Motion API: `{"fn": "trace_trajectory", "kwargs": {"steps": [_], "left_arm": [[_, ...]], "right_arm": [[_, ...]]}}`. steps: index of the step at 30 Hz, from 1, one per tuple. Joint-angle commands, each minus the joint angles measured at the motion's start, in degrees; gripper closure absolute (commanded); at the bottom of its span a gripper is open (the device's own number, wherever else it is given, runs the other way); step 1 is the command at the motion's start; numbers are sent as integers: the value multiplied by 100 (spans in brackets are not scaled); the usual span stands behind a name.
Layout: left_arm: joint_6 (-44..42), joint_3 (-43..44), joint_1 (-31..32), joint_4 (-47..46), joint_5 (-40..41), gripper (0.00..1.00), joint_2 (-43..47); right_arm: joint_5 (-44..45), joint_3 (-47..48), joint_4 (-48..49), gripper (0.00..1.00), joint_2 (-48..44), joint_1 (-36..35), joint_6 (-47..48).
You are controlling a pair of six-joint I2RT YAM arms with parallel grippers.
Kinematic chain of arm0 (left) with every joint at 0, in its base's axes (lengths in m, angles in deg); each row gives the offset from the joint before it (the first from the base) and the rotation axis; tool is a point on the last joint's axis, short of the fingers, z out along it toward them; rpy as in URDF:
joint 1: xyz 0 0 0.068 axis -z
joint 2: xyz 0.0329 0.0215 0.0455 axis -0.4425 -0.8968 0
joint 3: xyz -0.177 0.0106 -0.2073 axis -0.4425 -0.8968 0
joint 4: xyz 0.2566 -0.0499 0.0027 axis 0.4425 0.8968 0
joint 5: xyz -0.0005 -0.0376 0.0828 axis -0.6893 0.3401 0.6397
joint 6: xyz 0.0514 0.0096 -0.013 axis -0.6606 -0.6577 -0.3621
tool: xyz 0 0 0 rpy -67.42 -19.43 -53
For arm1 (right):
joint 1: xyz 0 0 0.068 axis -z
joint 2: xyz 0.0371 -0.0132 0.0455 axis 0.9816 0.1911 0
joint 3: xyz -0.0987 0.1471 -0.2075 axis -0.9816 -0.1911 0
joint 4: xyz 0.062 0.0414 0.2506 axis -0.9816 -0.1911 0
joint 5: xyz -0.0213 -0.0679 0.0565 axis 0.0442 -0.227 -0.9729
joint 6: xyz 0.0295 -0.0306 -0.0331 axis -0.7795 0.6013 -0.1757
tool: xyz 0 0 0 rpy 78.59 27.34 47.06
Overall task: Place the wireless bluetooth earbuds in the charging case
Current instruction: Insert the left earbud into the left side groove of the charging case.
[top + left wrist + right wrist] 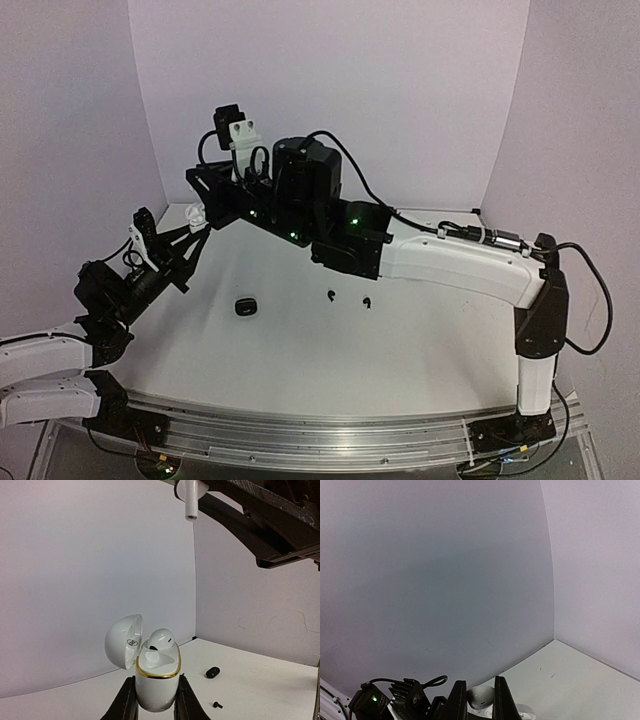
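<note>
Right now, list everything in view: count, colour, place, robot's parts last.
white charging case: one, white with gold rim, open, in the left hand
seated white earbud: one, white, in that case
held white earbud: one, white, in the right hand above the case
black case: one, black, on the table
black earbuds: two, black, loose on the table
table: one, white
left hand: one, black, shut on the white charging case
right hand: one, black, shut on the held white earbud

White links (470,265), black joints (540,325), looping black cables (362,180), green LEDs (352,214), black tapered fingers (126,702), white camera bracket (243,140).
</note>
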Motion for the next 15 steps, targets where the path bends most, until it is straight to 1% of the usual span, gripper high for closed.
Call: {"fn": "trace_trajectory", "kwargs": {"steps": [1,15], "left_arm": [[-38,283,-7,-368,37,100,26],[225,327,-7,-471,16,100,-8]], "right_arm": [[-66,-65,542,100,189,-11,224],[-18,-323,784,100,317,-11,405]]}}
